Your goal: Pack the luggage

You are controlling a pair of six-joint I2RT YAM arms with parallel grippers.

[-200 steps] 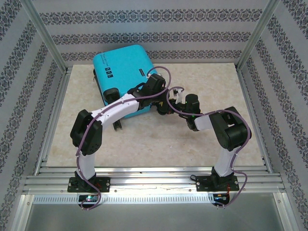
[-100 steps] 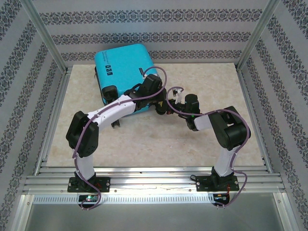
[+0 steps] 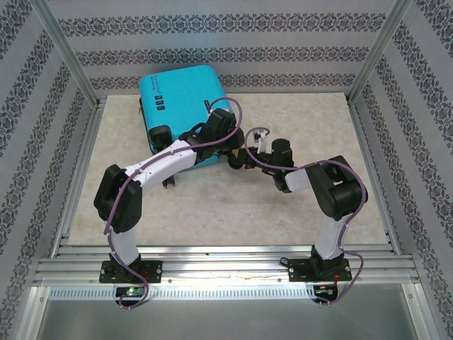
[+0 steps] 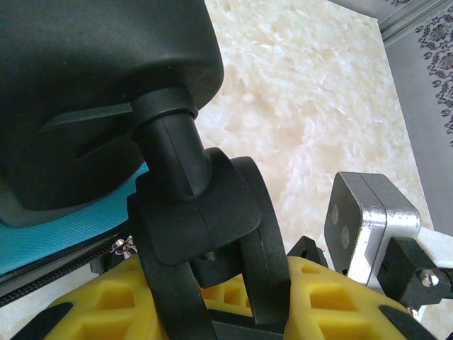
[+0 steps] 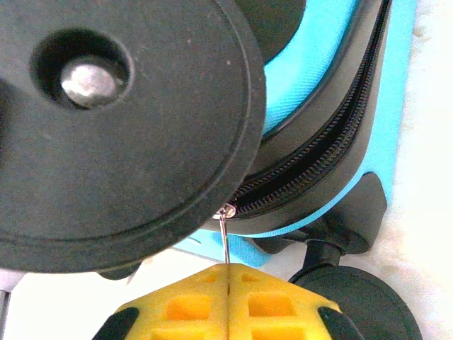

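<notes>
Luggage [image 3: 180, 103]: lying flat and shut at the far edge of the worktop [image 3: 304, 205], towards its far left corner, turquoise shell facing up and small black marks showing near its left side. Reaching to its near right corner with both arms, the wrists ending just beside each other there. Clasping a black caster wheel [image 4: 258, 234] with the left gripper [image 4: 226, 297], yellow pads [image 4: 340, 301] sitting on either side of the wheel and its fork and seeming to be touching them. Pinching the thin metal zipper pull [image 5: 224, 237] with the right gripper [image 5: 228, 290], yellow pads pressing together with no gap, the pull hanging from the black zipper band [image 5: 318, 159] running between the turquoise halves. Looming close in the right wrist view, the clasped wheel [image 5: 120, 127], turning its flat face to the camera, and a second wheel [image 5: 361, 304] sitting just below the shell's corner, over the pale worktop.
</notes>
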